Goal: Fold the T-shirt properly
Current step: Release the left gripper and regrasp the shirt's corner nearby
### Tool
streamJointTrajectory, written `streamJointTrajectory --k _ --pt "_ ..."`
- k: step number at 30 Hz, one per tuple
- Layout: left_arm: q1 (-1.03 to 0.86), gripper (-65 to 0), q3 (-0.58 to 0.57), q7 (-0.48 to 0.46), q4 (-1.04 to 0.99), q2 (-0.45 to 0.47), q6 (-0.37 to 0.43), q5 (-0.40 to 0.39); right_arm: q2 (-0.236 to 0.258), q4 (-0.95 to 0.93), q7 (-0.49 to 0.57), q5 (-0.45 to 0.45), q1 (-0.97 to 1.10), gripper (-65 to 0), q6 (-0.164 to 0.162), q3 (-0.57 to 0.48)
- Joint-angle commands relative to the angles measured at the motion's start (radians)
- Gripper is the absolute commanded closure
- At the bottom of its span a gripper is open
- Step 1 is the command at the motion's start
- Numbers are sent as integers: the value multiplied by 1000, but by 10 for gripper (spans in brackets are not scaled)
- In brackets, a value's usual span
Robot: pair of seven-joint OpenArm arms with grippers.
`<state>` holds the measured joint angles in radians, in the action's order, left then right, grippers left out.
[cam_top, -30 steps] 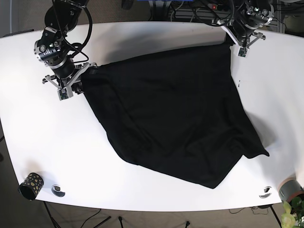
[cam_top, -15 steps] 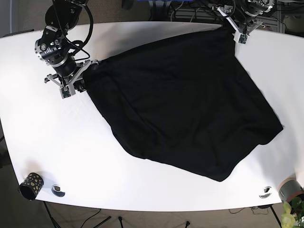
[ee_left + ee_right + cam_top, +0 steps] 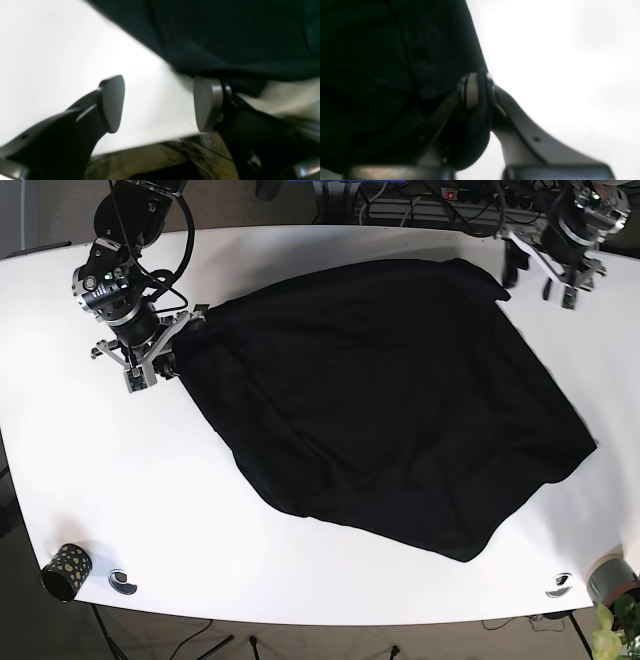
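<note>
The black T-shirt (image 3: 390, 400) lies spread over the middle of the white table (image 3: 90, 460). My right gripper (image 3: 152, 368) at the shirt's left corner is shut on the fabric. In the right wrist view its pads (image 3: 472, 90) pinch a fold of the black shirt (image 3: 395, 62). My left gripper (image 3: 530, 282) is open and empty over bare table, just right of the shirt's far right corner. In the left wrist view its fingertips (image 3: 111, 103) stand wide apart around the gripper's middle (image 3: 160, 103), with the shirt's edge (image 3: 225, 37) just beyond them.
A dark patterned cup (image 3: 62, 572) and a small round object (image 3: 122, 581) sit at the front left edge. Another small round object (image 3: 560, 584) and a grey pot with a plant (image 3: 612, 582) are at the front right. Cables lie behind the table's back edge.
My left gripper pulled the shirt's far corner back and to the right, then let it go and moved right. The shirt's right side has spread out. My right gripper kept its hold.
</note>
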<state>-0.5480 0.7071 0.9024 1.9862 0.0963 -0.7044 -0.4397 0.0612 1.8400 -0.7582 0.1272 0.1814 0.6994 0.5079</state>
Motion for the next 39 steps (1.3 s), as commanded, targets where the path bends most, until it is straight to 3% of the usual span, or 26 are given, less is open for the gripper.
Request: streamJointTrajectory --k 1,4,6,9,13,18,22,28,34,39 --pt "58 -404 76 62 17 64 6 -89 9 19 30 12 -9 0 -1 2" --pt "177 -407 174 165 -11 132 6 -156 9 20 30 12 -9 0 -1 4" --pt "289 -408 210 215 -64 176 6 -149 9 20 30 13 -9 0 -1 4" --pt "417 -408 202 246 -173 242 6 -89 -5 22 30 13 -10 0 -1 4" --pt "595 -408 139 222 -380 310 6 23 -25 23 30 9 -21 0 -1 8" --pt "790 -408 53 123 -661 366 6 166 -27 22 30 9 -21 0 -1 8" --pt "894 -406 -7 -25 -898 394 6 215 -27 20 30 10 -26 0 -1 7" --pt "1018 -404 -120 -231 -1229 440 6 216 -28 22 30 12 -27 0 -1 8" --pt "1090 -404 -209 -404 -1424 445 6 216 -28 25 30 9 -38 0 -1 11" --pt "1089 -407 -260 -441 -1438 445 131 216 -28 26 30 10 -39 0 -1 11"
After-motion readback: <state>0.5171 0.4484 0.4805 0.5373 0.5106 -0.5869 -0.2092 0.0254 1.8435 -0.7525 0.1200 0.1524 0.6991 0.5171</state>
